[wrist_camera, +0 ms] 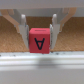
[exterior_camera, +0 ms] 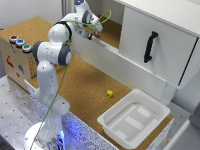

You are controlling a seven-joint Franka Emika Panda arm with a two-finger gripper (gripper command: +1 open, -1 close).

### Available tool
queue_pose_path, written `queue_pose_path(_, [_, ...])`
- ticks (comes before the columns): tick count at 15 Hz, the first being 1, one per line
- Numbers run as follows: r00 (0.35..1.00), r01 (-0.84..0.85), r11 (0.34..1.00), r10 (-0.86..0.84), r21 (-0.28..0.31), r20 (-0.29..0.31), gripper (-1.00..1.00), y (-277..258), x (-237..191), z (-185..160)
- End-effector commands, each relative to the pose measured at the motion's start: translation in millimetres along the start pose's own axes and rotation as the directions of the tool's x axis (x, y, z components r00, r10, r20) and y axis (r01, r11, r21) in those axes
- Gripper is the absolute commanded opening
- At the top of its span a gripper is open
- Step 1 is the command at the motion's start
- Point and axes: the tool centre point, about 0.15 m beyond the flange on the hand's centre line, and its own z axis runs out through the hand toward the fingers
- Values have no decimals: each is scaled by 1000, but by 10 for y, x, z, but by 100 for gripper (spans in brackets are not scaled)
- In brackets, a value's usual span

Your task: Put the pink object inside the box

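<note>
Wrist view is showing the pincer (wrist_camera: 38, 31) clamping the pink object (wrist_camera: 39, 40), a small cube bearing a dark letter, by two opposite flat faces, above a cork-lined shelf and its white front ledge (wrist_camera: 42, 62). The cube is looking rigid and light, likely easy to hold squarely, though its smooth sides could slip. In the exterior view the arm is reaching into the white cabinet (exterior_camera: 157, 40), well apart from the box (exterior_camera: 157, 107) sitting open on the cork counter (exterior_camera: 85, 85), near a yellow cube (exterior_camera: 109, 93).
</note>
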Motion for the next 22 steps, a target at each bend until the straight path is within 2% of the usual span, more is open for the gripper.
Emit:
queue_pose_path(1, [995,95,990,-92,100,-31,-100,686,-590,-148])
queue_pose_path(4, [993,120,982,-116,148,-33,-100,1180,-650,-126])
queue_pose_path(9, [984,165,956,-175,240,20,-100,1930,-957,119])
queue_pose_path(11, [981,174,953,-190,248,42,-100,2277,-1086,228])
queue_pose_path(15, [981,146,965,-169,220,90,-100,3056,-1301,447])
queue_pose_path(22, [984,55,997,-64,58,169,-100,3890,-1472,698])
